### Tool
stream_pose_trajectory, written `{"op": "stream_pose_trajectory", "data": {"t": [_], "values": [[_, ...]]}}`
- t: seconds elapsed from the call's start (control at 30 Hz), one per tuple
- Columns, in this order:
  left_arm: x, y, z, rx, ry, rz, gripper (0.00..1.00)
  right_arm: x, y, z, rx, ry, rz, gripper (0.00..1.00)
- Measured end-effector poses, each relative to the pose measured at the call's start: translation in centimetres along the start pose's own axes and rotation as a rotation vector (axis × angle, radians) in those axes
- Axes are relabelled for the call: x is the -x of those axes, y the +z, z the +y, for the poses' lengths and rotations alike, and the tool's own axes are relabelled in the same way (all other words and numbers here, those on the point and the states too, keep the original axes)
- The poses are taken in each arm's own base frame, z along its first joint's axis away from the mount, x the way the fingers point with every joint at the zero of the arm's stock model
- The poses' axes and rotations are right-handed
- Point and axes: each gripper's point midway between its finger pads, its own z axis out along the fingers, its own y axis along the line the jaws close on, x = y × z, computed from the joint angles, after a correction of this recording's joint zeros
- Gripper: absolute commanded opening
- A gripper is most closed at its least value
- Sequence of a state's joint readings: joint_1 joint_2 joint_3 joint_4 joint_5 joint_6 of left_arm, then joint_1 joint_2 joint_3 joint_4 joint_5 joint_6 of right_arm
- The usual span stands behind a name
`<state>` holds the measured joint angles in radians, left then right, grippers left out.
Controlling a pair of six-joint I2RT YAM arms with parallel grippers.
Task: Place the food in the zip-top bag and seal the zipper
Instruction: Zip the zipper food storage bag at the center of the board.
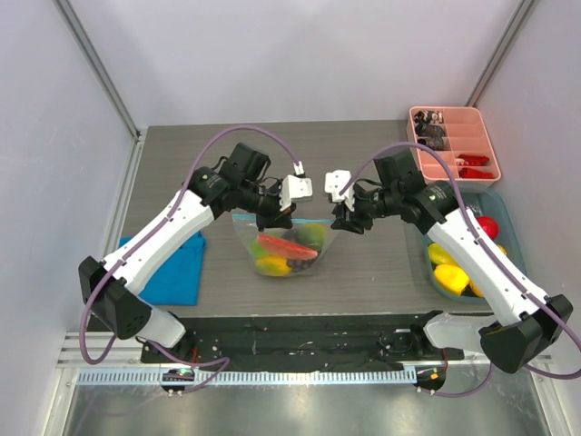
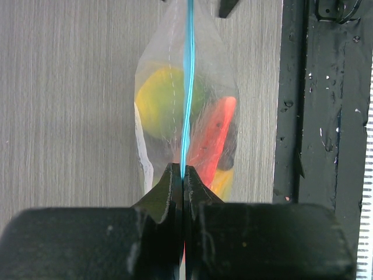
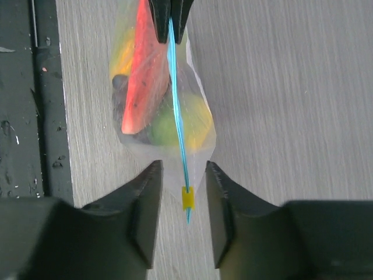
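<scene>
**Item: zip-top bag (image 1: 289, 243), loaded.** It hangs mouth-up over the middle of the counter (image 1: 381, 272), between my two arms.

**Contents:** the food, being a watermelon slice (image 2: 213, 137), a yellow fruit (image 2: 157, 99), a green one (image 3: 166, 125) and dark grapes (image 3: 119, 84).

**Left gripper (image 2: 183, 172):** fully closed, pinching the zipper (image 2: 186, 87) near the middle of the mouth.

**Right gripper (image 3: 183, 166):** jaws partly apart, standing either side of one end of the zipper near a small yellow tab (image 3: 187, 198). I judge it holds nothing.

**Handling:** the film is thin, crinkly and limp, and probably slick. The fruit load looks light, yet it sags the belly and would swing. The zipper is the only firm part, so I would take hold there, squarely across the strip and never on the film.

**Not determinable:**
- Whether the strip is pressed shut along its whole run. It reads as one line, but the tracks are too fine to judge.
- The full count of further fruits (image 1: 449, 272) in the blue bin (image 1: 510, 238), which the right arm partly covers.
</scene>
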<state>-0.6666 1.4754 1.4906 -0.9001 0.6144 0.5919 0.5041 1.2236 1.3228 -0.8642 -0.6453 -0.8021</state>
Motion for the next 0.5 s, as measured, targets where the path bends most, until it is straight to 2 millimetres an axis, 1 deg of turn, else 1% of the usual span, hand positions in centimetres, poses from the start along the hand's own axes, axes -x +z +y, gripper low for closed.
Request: {"op": "stream_pose_trajectory", "data": {"t": [0.13, 0.17, 0.27, 0.37, 0.4, 0.43, 0.47, 0.5], "values": [[-0.2, 0.1, -0.1, -0.002, 0.0, 0.003, 0.0, -1.5, 0.7, -0.3, -0.016, 0.008, 0.052, 0.26], [-0.3, 0.1, -0.1, -0.003, 0.001, 0.005, 0.0, -2.0, 0.7, -0.3, -0.02, 0.011, 0.067, 0.21], [-0.5, 0.0, -0.3, -0.004, 0.015, 0.005, 0.0, -3.0, 0.8, -0.5, -0.032, 0.013, 0.104, 0.17], [-0.6, -0.1, -0.4, -0.002, 0.019, 0.004, 0.0, -3.3, 0.7, -0.7, -0.043, 0.002, 0.117, 0.14], [-0.7, -0.1, -0.4, -0.001, 0.024, 0.002, 0.0, -3.4, 0.7, -0.7, -0.045, -0.002, 0.118, 0.14], [-0.7, -0.1, -0.4, 0.0, 0.026, 0.001, 0.0, -3.3, 0.6, -0.7, -0.047, -0.006, 0.118, 0.17], [-0.7, -0.2, -0.4, 0.001, 0.03, 0.0, 0.0, -3.3, 0.5, -0.7, -0.049, -0.011, 0.116, 0.23], [-0.6, -0.2, -0.4, 0.002, 0.033, -0.001, 0.0, -3.2, 0.4, -0.7, -0.051, -0.013, 0.114, 0.32]]}}
